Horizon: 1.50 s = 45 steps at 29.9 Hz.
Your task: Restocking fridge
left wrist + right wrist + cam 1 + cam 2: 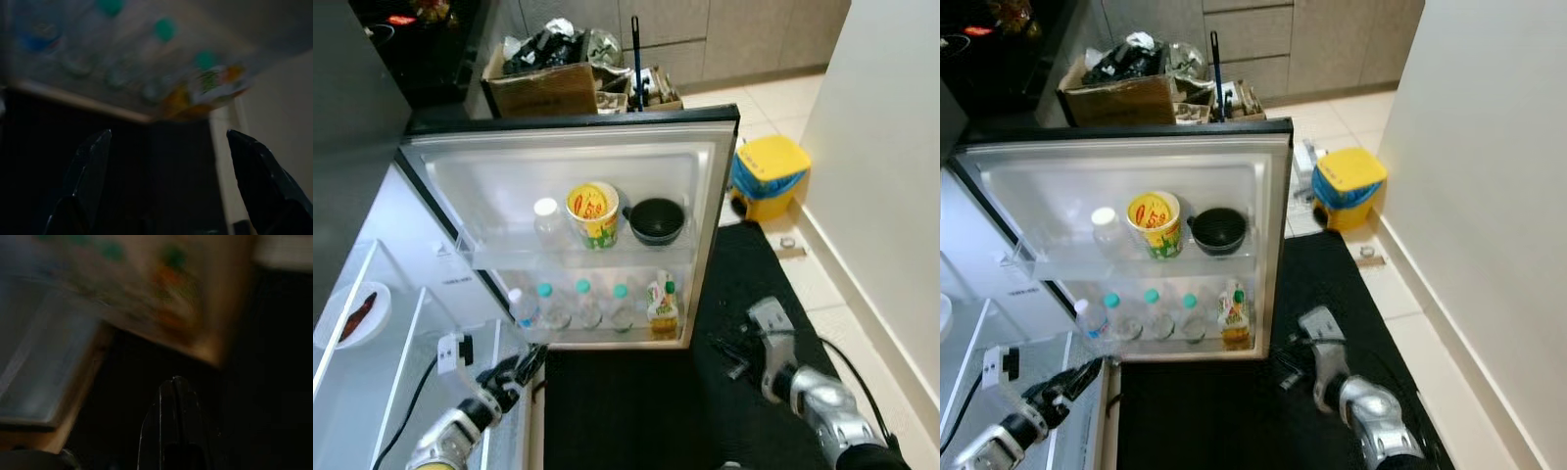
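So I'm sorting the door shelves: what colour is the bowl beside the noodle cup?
Black bowl, right of the yellow noodle cup; left eye view shows it best.

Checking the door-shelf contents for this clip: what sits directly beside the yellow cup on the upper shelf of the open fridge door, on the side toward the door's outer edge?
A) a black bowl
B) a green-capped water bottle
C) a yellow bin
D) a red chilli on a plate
A: the black bowl stands right next to the yellow cup on the upper door shelf; the green-capped bottles are on the lower shelf.
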{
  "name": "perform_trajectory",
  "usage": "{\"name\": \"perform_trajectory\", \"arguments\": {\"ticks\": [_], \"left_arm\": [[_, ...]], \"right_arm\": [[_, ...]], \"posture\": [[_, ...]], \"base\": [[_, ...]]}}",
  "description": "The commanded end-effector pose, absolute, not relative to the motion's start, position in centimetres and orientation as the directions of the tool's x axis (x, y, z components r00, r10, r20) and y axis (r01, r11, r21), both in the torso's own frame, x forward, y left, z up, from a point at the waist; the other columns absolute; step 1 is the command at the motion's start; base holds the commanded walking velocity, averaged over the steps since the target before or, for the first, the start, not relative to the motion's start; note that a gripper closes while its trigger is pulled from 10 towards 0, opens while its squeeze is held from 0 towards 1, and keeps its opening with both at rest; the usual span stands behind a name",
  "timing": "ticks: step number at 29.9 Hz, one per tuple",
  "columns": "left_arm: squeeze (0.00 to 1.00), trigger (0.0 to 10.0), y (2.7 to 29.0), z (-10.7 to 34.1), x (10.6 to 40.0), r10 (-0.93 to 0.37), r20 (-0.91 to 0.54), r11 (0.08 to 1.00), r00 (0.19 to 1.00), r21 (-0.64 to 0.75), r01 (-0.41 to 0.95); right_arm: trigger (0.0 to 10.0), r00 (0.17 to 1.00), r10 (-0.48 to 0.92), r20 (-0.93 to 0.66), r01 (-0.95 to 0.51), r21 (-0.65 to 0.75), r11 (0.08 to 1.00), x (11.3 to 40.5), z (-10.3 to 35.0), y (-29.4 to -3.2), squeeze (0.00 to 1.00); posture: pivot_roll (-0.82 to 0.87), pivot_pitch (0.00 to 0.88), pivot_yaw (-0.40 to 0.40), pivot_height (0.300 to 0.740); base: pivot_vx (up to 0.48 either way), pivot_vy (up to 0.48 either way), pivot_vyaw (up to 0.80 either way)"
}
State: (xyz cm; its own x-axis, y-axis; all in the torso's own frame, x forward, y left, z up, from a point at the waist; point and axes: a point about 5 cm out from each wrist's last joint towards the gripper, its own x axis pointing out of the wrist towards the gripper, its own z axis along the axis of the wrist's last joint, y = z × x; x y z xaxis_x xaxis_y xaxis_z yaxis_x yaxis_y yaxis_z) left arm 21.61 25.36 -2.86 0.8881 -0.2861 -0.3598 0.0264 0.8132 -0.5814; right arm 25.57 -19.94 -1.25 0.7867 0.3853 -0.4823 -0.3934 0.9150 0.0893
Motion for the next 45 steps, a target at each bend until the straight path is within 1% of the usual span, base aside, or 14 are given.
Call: {"name": "perform_trajectory", "arguments": {"ticks": [1, 5, 8, 10, 14, 16, 17, 19, 20, 21, 24, 33, 37, 45], "left_arm": [[0.00, 10.0, 25.0, -3.8, 20.7, -0.272, -0.422, 0.831, 0.865, -0.556, -0.010], [0.00, 10.0, 24.4, -5.6, 19.0, -0.199, -0.563, 0.877, 0.802, -0.467, -0.110], [0.00, 10.0, 24.3, -5.9, 18.7, -0.183, -0.584, 0.880, 0.791, -0.455, -0.133], [0.00, 10.0, 24.0, -6.6, 17.9, -0.153, -0.630, 0.888, 0.761, -0.426, -0.174], [0.00, 10.0, 23.9, -6.8, 17.7, -0.139, -0.652, 0.896, 0.746, -0.403, -0.186], [0.00, 10.0, 23.9, -7.1, 17.3, -0.097, -0.685, 0.912, 0.722, -0.352, -0.211], [0.00, 10.0, 23.9, -7.1, 17.3, -0.097, -0.685, 0.912, 0.722, -0.352, -0.211], [0.00, 10.0, 23.9, -7.5, 16.8, -0.065, -0.710, 0.922, 0.701, -0.312, -0.231], [0.00, 10.0, 23.9, -7.5, 16.8, -0.065, -0.710, 0.922, 0.701, -0.312, -0.231], [0.00, 10.0, 24.0, -7.6, 16.5, -0.050, -0.722, 0.924, 0.690, -0.297, -0.243], [0.00, 10.0, 24.1, -7.9, 15.8, -0.028, -0.744, 0.924, 0.668, -0.274, -0.266], [0.00, 10.0, 24.0, -8.1, 15.8, -0.016, -0.760, 0.932, 0.649, -0.247, -0.266], [0.00, 10.0, 23.5, -7.9, 16.6, -0.025, -0.756, 0.936, 0.655, -0.248, -0.250], [0.00, 10.0, 23.4, -8.1, 16.1, -0.033, -0.765, 0.939, 0.643, -0.243, -0.242]], "right_arm": [[10.0, 0.788, 0.331, -0.519, -0.329, 0.098, 0.939, 24.6, -2.2, -20.5, 0.00], [10.0, 0.763, 0.162, -0.625, -0.147, 0.077, 0.986, 21.8, -4.6, -22.2, 0.00], [10.0, 0.754, 0.138, -0.642, -0.111, 0.083, 0.990, 21.3, -5.1, -22.4, 0.00], [10.0, 0.725, 0.101, -0.682, -0.056, 0.087, 0.995, 19.9, -6.1, -22.6, 0.00], [10.0, 0.704, 0.082, -0.705, -0.029, 0.086, 0.996, 19.1, -6.5, -22.7, 0.00], [10.0, 0.654, 0.042, -0.756, 0.037, 0.088, 0.995, 17.5, -7.5, -23.1, 0.00], [10.0, 0.654, 0.042, -0.756, 0.037, 0.088, 0.995, 17.5, -7.5, -23.1, 0.00], [10.0, 0.592, -0.002, -0.806, 0.119, 0.085, 0.989, 15.5, -8.4, -23.6, 0.00], [10.0, 0.592, -0.002, -0.806, 0.119, 0.085, 0.989, 15.5, -8.4, -23.6, 0.00], [10.0, 0.564, -0.018, -0.826, 0.141, 0.075, 0.987, 14.6, -8.7, -23.8, 0.00], [10.0, 0.526, -0.025, -0.850, 0.138, 0.056, 0.989, 13.4, -9.2, -23.8, 0.00], [10.0, 0.510, -0.029, -0.860, 0.117, 0.036, 0.992, 13.2, -9.4, -23.6, 0.00], [10.0, 0.513, -0.028, -0.858, 0.088, 0.020, 0.996, 13.8, -9.2, -23.7, 0.00], [10.0, 0.510, -0.008, -0.860, 0.052, 0.021, 0.998, 13.9, -9.1, -23.6, 0.00]], "posture": [[-0.06, 0.042, 0.049, 0.740], [-0.06, 0.021, 0.051, 0.740], [-0.06, 0.016, 0.052, 0.740], [-0.06, 0.012, 0.053, 0.740], [-0.06, 0.009, 0.051, 0.740], [-0.05, 0.007, 0.039, 0.740], [-0.05, 0.007, 0.039, 0.740], [-0.06, 0.011, 0.033, 0.740], [-0.06, 0.011, 0.033, 0.740], [-0.06, 0.012, 0.035, 0.740], [-0.06, 0.012, 0.037, 0.740], [-0.06, 0.000, 0.037, 0.740], [-0.07, 0.000, 0.044, 0.740], [-0.06, 0.000, 0.041, 0.740]], "base": [[0.000, 0.000, 0.00], [0.000, 0.000, 0.00], [0.000, 0.000, 0.00], [0.000, 0.000, 0.00], [0.000, 0.000, 0.00], [0.000, 0.000, 0.00], [0.000, 0.000, 0.00], [0.000, 0.000, 0.00], [0.000, 0.000, 0.00], [0.000, 0.000, 0.00], [0.000, -0.330, 0.00], [0.000, -0.446, 0.00], [0.000, -0.461, 0.71], [0.000, -0.462, 0.67]]}}
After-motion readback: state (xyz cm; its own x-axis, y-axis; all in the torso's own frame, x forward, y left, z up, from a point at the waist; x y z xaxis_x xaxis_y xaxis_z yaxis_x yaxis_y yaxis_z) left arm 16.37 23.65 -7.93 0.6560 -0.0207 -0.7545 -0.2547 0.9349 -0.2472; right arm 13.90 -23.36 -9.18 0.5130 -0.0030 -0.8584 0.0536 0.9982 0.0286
